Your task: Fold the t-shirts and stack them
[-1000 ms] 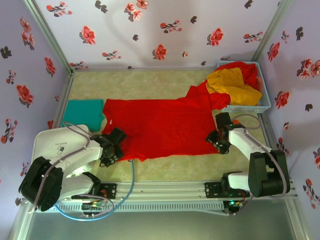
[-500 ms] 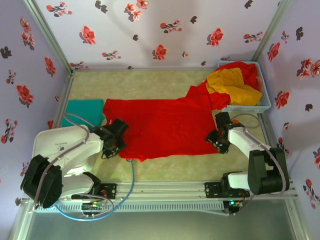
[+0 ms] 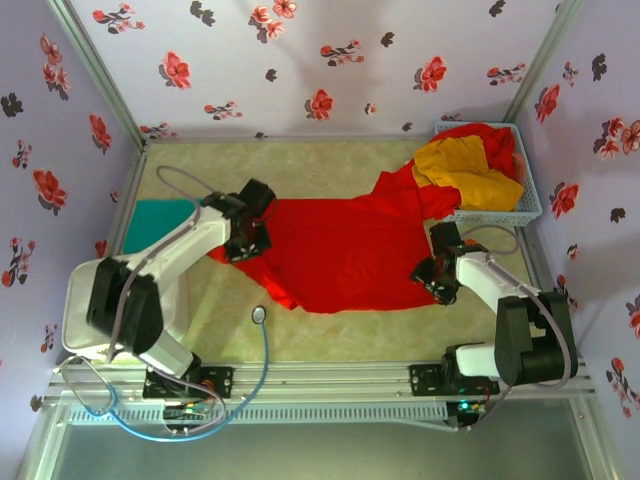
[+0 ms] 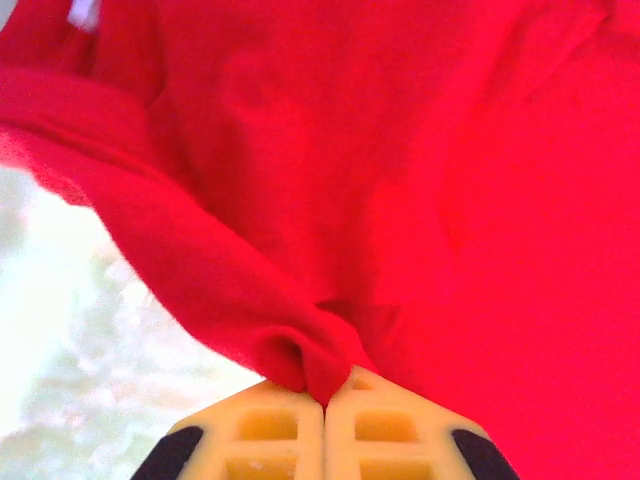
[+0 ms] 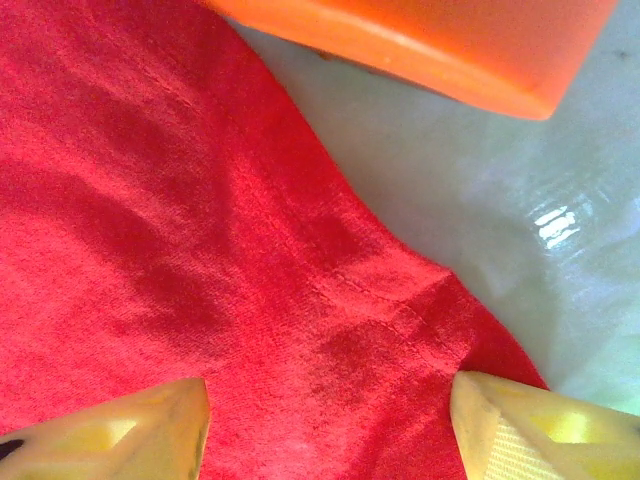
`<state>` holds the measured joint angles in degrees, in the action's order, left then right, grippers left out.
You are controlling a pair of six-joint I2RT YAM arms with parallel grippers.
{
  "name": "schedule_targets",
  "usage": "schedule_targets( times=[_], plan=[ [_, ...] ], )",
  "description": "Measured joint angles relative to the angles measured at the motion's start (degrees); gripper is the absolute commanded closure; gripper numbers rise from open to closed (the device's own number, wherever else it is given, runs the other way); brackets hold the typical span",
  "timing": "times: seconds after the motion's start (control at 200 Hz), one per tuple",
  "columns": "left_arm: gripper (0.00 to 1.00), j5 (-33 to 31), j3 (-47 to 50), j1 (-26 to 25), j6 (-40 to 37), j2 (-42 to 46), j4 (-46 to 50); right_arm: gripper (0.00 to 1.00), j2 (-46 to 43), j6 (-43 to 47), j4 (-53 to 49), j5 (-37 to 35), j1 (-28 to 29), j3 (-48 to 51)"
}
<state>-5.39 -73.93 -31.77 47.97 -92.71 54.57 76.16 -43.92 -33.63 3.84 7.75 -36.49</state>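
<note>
Pinching a red t-shirt (image 4: 420, 200) fold, our left gripper (image 4: 325, 392) is clamped tight; our right gripper (image 5: 325, 420) has its fingers spread, same shirt lying between them.

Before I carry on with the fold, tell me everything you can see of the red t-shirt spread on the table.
The red t-shirt is plain bright red, soft knit cloth with a stitched hem. It lies mostly flat on the beige table. Its left edge is bunched into a fold and pinched in the shut left gripper, so the near left outline slants. The right gripper stands open over the near right hem corner. The far right part runs up to the blue basket.
</note>
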Motion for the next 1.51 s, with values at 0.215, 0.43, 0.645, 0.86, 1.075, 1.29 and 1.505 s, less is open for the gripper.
schedule_targets(
  times=[0.215, 0.43, 0.645, 0.86, 1.075, 1.29, 1.505],
  plan=[
    [0.96, 0.7, -11.9, 0.5, -5.8, -12.0, 0.1, 0.35, 0.0, 0.0, 0.4, 0.3, 0.0, -0.1],
    [0.63, 1.2, -17.1, 1.1, -9.3, -17.0, -0.1, 0.35, 0.0, 0.0, 0.8, 0.7, 0.0, -0.3],
    [0.62, 2.4, -8.3, 2.5, -10.8, -10.0, -4.6, 0.35, 0.1, 0.0, 1.4, 1.3, 0.0, -0.5],
    [0.64, 4.2, 10.6, 6.1, -10.1, 1.5, -12.6, 0.34, 1.1, 0.5, 2.7, 2.2, 0.0, -0.6],
    [0.63, 6.6, 22.4, 6.3, -8.0, 2.7, -24.0, 0.34, 1.3, 0.5, 3.5, 2.6, 0.0, -0.6],
    [0.7, 7.6, 24.2, 6.3, -7.2, 2.7, -31.8, 0.34, 1.3, 0.9, 3.6, 2.8, 0.0, -0.7],
    [0.9, 8.5, 24.2, 6.3, -6.4, 2.7, -34.3, 0.34, 1.3, 0.9, 3.6, 2.8, 0.0, -0.7]
  ],
)
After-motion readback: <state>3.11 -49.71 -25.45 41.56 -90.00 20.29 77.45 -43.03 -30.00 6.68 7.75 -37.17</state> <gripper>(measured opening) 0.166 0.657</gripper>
